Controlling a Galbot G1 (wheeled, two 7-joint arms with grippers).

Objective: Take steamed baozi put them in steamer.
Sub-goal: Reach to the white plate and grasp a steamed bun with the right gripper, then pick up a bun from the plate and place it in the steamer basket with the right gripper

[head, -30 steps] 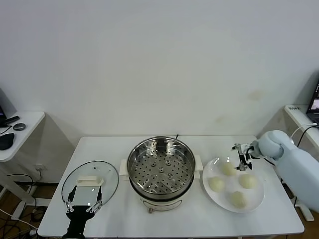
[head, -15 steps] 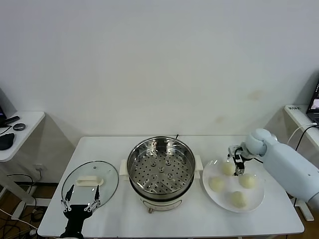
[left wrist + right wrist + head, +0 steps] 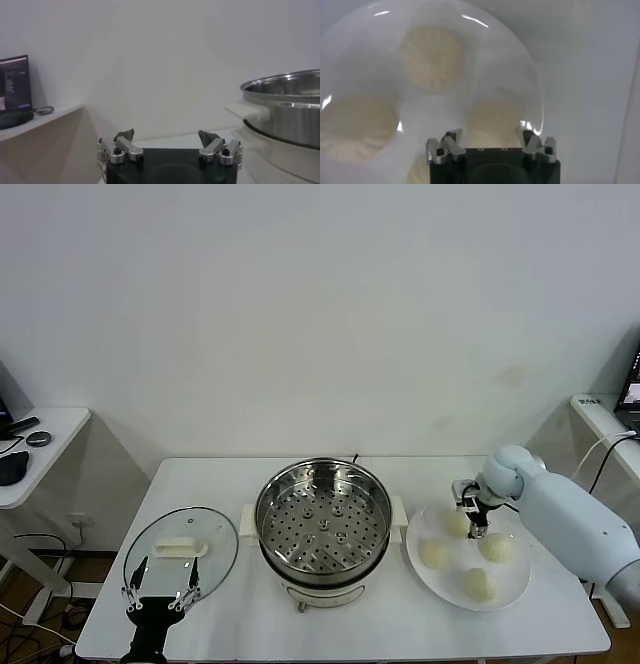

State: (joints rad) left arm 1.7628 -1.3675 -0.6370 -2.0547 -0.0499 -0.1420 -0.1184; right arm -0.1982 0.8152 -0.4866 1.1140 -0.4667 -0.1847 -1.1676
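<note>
The white bench (image 3: 300, 624) carries everything, and the steamer (image 3: 322, 519) stands at its middle, a shiny steel pot on a cream base with side handles and a bare perforated tray inside. To the steamer's left lies a glass lid (image 3: 181, 546) with a white handle, flat on the bench. Just to the steamer's right sits a white plate (image 3: 515, 584), close beside the right handle, holding all four baozi: one at the plate's far side (image 3: 458, 524), one nearest the steamer (image 3: 434, 554), one toward the plate's right (image 3: 497, 547), and one at the near edge (image 3: 479, 584). None is in the steamer. The right arm reaches in from the right, and the right pincer (image 3: 471, 509) hangs directly over the far baozi, fingers pointing down on either side of it; in the right wrist view the fingers (image 3: 451, 142) stand apart with the bun below between them, and whether they touch it cannot be told. The left pincer (image 3: 160, 596) is parked at the bench's near edge, by the lid, its fingers spread wide and holding nothing.
</note>
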